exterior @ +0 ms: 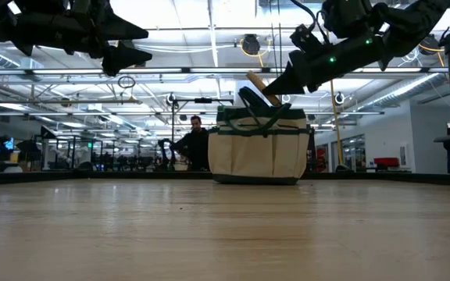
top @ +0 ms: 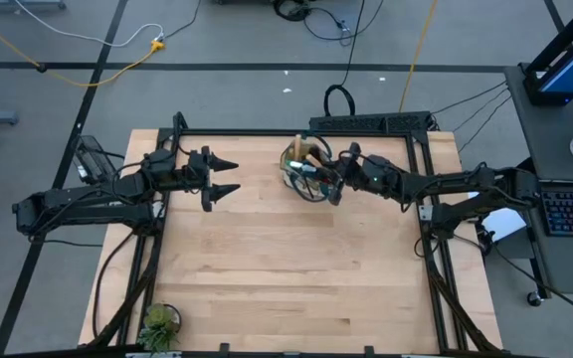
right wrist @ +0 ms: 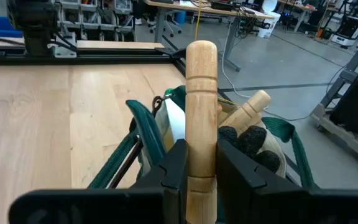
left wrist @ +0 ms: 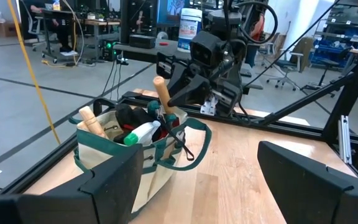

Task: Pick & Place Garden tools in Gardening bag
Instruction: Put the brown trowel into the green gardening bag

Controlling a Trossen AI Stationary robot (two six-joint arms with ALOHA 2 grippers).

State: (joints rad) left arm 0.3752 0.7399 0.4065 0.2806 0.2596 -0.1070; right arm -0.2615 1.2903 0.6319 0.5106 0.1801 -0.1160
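Right claw (right wrist: 197,165) clamped on a wooden tool handle (right wrist: 201,106), held directly above the gardening bag (exterior: 258,152). Handle upright between the dark fingers (right wrist: 166,168), its lower end hidden among the bag's contents. Just beyond the claw, inside the bag: a second wooden handle (right wrist: 248,111), something black and knobbly, and a green spray bottle (left wrist: 143,132) with a white body. Dark green loop handles (right wrist: 143,134) draped over the rim. Bag standing on the tabletop (top: 296,268). Farther off across the bag, left claw (top: 223,177) raised clear of the tabletop, spread wide, gripping nothing. Well apart, at the tabletop's edge, a small potted plant (top: 159,323).
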